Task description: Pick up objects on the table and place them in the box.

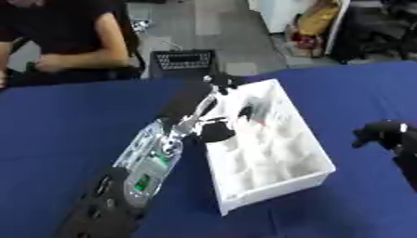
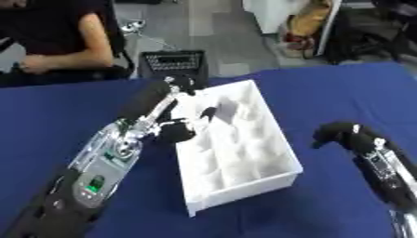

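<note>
I have the white box (image 1: 313, 153) sitting a little right of centre on the blue table (image 1: 65, 125), turned askew so one corner points at the lower middle of the frame. It is divided into compartments, and its walls stand clear all round except on the left long side.

My left hand (image 1: 213, 124) comes up from the lower left and sits at that left rim, about midway along the upper half. The fingers are curled, with a dark finger (image 1: 245, 111) reaching over the wall into an upper compartment. I cannot tell whether anything is held in them; I see only dark shapes against the white.

My right hand (image 2: 334, 132) is at the right edge of the frame, well apart from the box, with open blue cloth between them. Its fingers are curled in and hold nothing that I can see.

The table is bare cloth at the left, at the bottom and to the right of the box. A black keyboard-like unit (image 2: 172, 62) sits just past the far table edge, near the box's upper corner.
</note>
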You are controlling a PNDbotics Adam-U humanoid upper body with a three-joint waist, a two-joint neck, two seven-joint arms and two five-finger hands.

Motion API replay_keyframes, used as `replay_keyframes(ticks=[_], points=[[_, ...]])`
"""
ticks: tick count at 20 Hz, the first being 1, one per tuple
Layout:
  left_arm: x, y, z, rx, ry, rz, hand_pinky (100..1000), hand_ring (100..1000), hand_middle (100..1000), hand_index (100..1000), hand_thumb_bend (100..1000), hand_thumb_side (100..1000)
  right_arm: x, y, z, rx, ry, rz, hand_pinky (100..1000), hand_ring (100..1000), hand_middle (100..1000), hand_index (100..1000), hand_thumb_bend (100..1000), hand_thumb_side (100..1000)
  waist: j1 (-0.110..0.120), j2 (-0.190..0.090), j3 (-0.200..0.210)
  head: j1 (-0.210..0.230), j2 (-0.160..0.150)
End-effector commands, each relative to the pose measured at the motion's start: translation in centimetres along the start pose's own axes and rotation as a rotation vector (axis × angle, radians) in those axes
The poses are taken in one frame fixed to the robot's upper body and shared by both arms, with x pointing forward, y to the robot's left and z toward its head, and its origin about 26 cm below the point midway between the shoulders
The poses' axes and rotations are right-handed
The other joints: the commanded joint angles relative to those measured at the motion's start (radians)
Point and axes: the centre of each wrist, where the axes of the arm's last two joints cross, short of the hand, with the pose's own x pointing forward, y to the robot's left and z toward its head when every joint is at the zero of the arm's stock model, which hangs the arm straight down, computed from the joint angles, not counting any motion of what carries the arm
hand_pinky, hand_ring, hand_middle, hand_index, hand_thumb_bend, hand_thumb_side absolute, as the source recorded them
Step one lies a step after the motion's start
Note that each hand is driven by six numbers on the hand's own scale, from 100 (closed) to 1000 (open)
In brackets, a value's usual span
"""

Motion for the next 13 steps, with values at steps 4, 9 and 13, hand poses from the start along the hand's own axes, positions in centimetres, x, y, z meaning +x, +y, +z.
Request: replay_keyframes(ticks=[4,9,13], points=[[0.3,0.1,-0.2,0.000,-0.055,-0.049,867,874,917,915,966,703,0.4,-0.3,-0.1,0.006,-0.011,0.014,851,633,657,796,100,924,-0.003,-0.017,0.001,0.006,-0.012],[-0.6,1.3,2.4,0.063,-0.045,-0.017,893,871,912,920,927,654,0.4,-0.4,0.0,-0.002,-0.007,0.021,850,633,657,796,100,923,-0.003,-0.016,0.011,-0.008,-0.014],[-1.9,3.0,6.3,0.174,0.030,0.081,931,867,915,926,881,611,0.4,-0.6,0.1,-0.009,-0.001,0.028,850,633,656,796,100,923,-0.001,-0.013,0.023,-0.023,-0.016]])
